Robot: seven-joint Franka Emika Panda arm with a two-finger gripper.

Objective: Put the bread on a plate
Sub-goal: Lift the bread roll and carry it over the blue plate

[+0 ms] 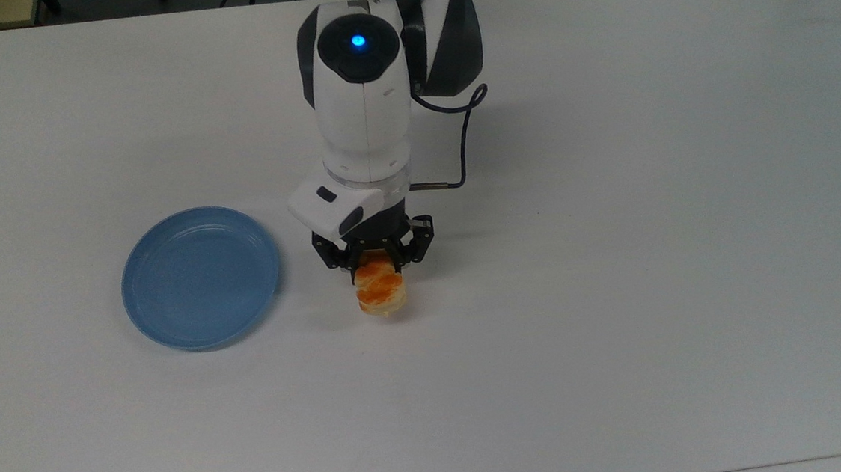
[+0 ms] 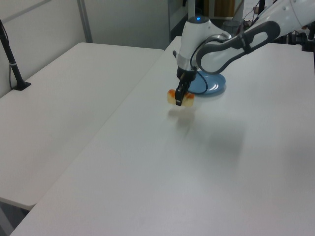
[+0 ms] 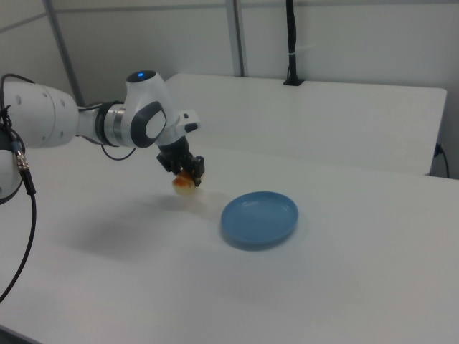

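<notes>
The bread (image 1: 380, 292), a small roll with orange-brown lobes on top, hangs above the white table with my gripper (image 1: 375, 263) shut on its upper end. In the left view the bread (image 2: 173, 96) floats clear of its shadow under my gripper (image 2: 179, 101). In the right view the bread (image 3: 183, 184) also hangs off the table below my gripper (image 3: 188, 172). The light-blue plate (image 1: 200, 276) lies flat to the top view's left of the bread, a short gap away. The plate (image 2: 205, 85) sits behind the arm in the left view, and the plate (image 3: 259, 218) lies to the right view's right of the bread.
The white table (image 1: 617, 250) stretches wide on all sides. A dark cable (image 1: 465, 135) loops off the arm's wrist. A second white table (image 2: 64, 98) stands alongside at the left view's left, with a black post (image 2: 12, 64) on it.
</notes>
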